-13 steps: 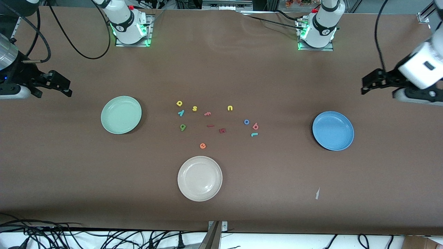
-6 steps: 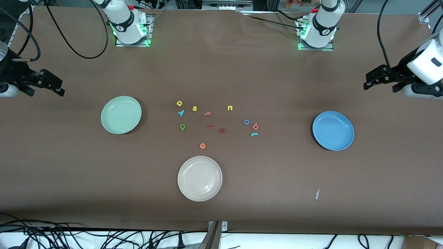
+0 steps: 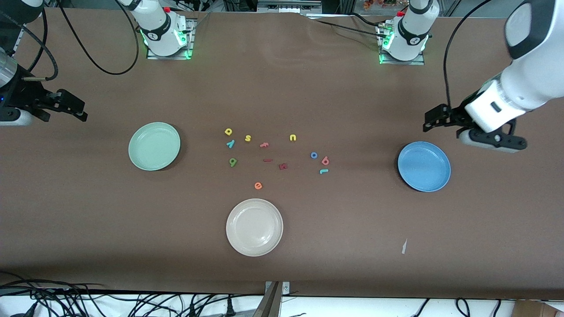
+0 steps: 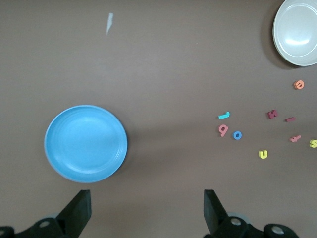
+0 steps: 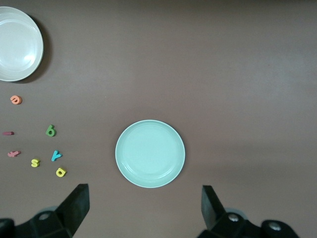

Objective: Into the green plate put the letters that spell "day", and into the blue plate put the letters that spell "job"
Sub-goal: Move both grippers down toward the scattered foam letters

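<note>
Progress: nothing sorted yet; six letters left to move.
Green plate (image 3: 154,146): empty, toward the right arm's end of the table from the letter scatter.
Blue plate (image 3: 424,166): empty, toward the left arm's end.
"day" letters: yellow "a" (image 3: 228,131), teal "y" (image 3: 230,143), dark green "d" (image 3: 232,162), on the table, on the green plate's side of the scatter.
"job" letters: blue "o" (image 3: 313,155), pinkish-red "b" (image 3: 325,160), teal "j" (image 3: 324,171), clustered on the blue plate's side.
Left gripper (image 3: 434,119): fingers spread wide, holding nothing, above the table just beside the blue plate.
Right gripper (image 3: 72,107): fingers spread wide, holding nothing, near the green plate.
Surface: brown table (image 3: 352,229); cream-white plate (image 3: 254,226) nearer the camera than the letters.
Room: cables (image 3: 66,299) along the table edge.
</note>
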Tool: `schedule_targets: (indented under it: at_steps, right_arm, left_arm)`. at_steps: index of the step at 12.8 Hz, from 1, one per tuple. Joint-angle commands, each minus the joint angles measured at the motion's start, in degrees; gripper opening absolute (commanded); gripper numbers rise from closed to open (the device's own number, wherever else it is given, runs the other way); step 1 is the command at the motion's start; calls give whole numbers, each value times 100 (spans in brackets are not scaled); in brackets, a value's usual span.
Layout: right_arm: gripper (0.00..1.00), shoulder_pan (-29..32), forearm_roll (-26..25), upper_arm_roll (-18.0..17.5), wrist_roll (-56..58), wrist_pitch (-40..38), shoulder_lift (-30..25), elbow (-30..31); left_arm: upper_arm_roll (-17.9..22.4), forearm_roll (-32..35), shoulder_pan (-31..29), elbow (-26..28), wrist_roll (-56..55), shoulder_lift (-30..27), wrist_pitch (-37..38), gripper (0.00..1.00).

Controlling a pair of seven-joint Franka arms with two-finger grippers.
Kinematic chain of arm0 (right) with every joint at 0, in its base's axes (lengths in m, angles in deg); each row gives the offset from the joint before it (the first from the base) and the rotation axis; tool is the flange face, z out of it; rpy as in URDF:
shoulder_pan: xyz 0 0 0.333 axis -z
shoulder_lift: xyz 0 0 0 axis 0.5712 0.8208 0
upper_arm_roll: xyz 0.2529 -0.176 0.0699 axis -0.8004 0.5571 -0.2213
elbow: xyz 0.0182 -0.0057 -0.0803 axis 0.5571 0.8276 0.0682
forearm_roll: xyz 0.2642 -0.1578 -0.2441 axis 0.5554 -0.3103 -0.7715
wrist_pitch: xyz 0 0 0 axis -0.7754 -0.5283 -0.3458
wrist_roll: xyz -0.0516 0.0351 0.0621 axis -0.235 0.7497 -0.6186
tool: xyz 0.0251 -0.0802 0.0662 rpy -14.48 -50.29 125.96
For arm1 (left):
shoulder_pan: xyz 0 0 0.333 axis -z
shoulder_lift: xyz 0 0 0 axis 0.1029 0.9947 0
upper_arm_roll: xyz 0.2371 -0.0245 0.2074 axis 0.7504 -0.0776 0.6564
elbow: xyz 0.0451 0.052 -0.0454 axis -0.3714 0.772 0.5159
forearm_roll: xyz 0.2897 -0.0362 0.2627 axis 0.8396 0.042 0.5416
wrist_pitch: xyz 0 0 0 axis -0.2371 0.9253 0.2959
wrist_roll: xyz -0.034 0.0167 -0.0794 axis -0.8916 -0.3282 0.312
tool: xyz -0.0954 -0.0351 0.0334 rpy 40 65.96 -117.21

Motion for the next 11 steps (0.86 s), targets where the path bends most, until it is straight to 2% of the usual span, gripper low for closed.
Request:
schedule_targets:
  at_steps: [1, 4, 9, 11]
  right_arm:
    - [100, 6, 55, 9, -89, -77, -55, 27]
    - [100, -11, -41, -43, -133, -350, -81, 35]
    - [100, -432, 46, -105, -862, -149, 700, 150]
    - [100, -704, 37, -105, -1658, 36, 928, 176]
  left_arm:
    - [43, -133, 288, 349, 10, 186, -599, 100]
    - [43, -133, 779, 359, 2, 625, -978, 100]
    - [35, -124, 1633, 359, 19, 1240, -1611, 100]
    - [43, -107, 1887, 342, 19, 1748, -1962, 100]
